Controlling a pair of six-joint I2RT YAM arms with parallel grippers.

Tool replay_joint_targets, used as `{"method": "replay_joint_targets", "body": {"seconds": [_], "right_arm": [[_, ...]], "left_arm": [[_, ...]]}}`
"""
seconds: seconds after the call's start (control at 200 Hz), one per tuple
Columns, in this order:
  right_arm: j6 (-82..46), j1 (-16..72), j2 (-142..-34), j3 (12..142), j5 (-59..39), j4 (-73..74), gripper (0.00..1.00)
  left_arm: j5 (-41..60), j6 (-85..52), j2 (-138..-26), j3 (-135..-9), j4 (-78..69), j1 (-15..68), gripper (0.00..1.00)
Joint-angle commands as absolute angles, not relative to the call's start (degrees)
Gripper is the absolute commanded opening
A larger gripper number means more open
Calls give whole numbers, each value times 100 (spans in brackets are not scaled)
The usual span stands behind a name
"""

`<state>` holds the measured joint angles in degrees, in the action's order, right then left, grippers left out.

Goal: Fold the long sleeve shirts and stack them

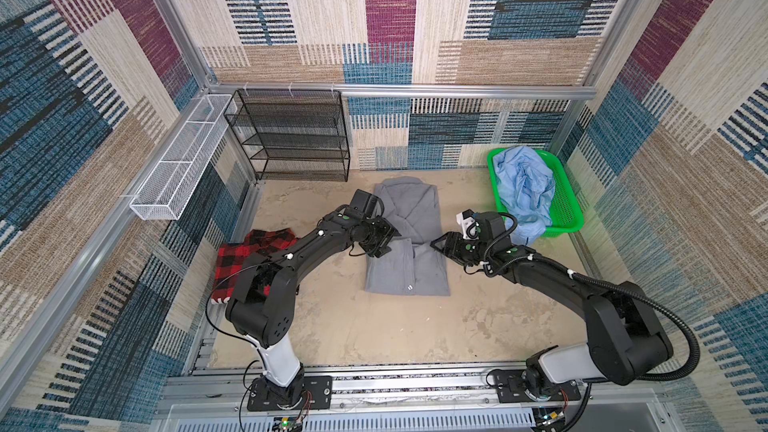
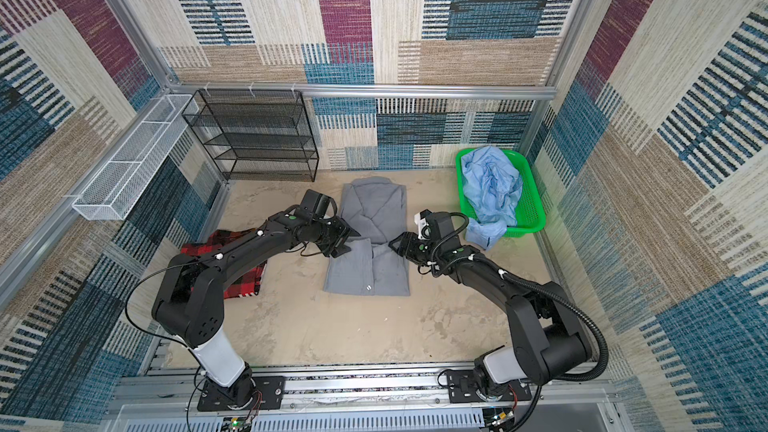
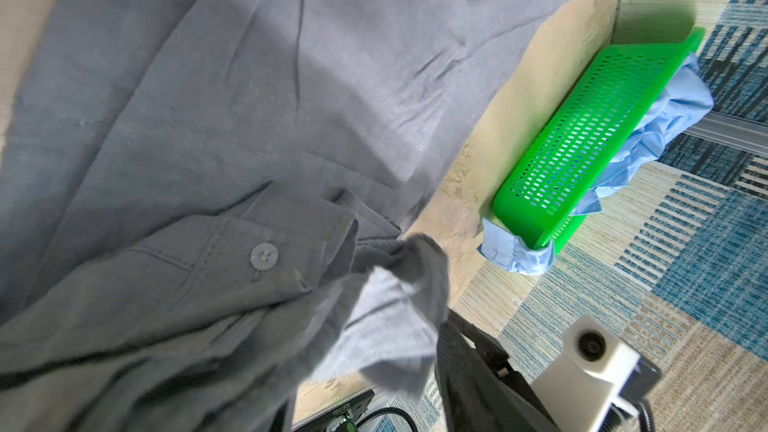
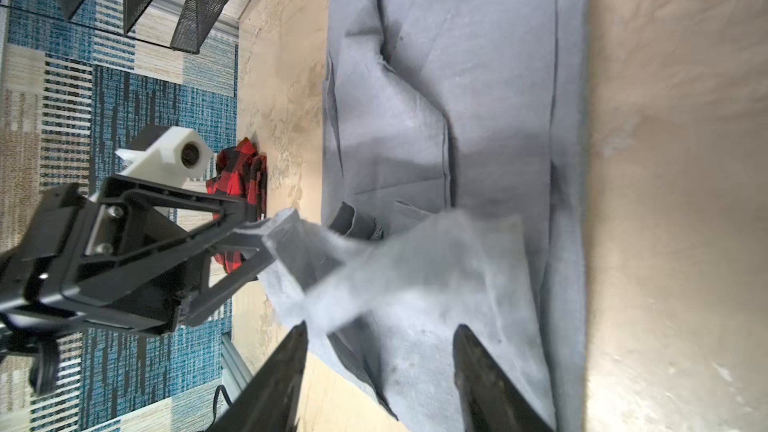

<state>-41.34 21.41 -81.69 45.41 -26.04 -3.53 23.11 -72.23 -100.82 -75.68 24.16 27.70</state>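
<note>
Left and right fingers (image 4: 287, 380) gape over grey shirt; beige tabletop (image 1: 374, 326), carpeted walls (image 1: 324, 14).

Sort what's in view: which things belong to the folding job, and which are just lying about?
Job: grey shirt, plaid shirt, blue shirt.
Lying about: green basket, black rack, white wire tray.

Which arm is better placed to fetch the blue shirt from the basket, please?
Probably right: the right arm is beside the basket and blue shirt; the left arm is over the grey shirt.
</note>
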Motion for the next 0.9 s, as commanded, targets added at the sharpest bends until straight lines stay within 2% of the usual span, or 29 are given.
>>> {"method": "replay_joint_targets", "body": {"seconds": [0.0,0.125,0.22,0.331,0.476,0.631,0.806,0.896], "right_arm": [[-3916,2136,-8052,4705,-2124,-605,58],[-3769,2138,-7793,4706,-2139,-612,58],[-3631,2148,-7566,4519,-2567,-313,58],[-3524,2355,-7492,4366,-3198,245,57],[-3174,3061,-7910,4733,-3618,460,56],[-3261,3696,-8770,5013,-3986,1084,52],[-3365,3710,-9988,5391,-4418,1678,41],[-3066,3677,-10382,5759,-4094,1483,40]], "left_arm": [[2430,-6722,-10257,-8027,2834,2738,56],[2481,-6505,-10443,-8292,2979,2604,56],[2802,-6213,-10536,-8557,2974,2358,57],[2745,-5510,-10387,-9124,3612,2125,57],[1691,-4554,-9721,-9267,4497,2003,58],[639,-4147,-8771,-8443,4780,2003,58],[409,-4054,-7955,-7486,4720,2003,58],[492,-4047,-7724,-7141,4679,2004,58]]}}
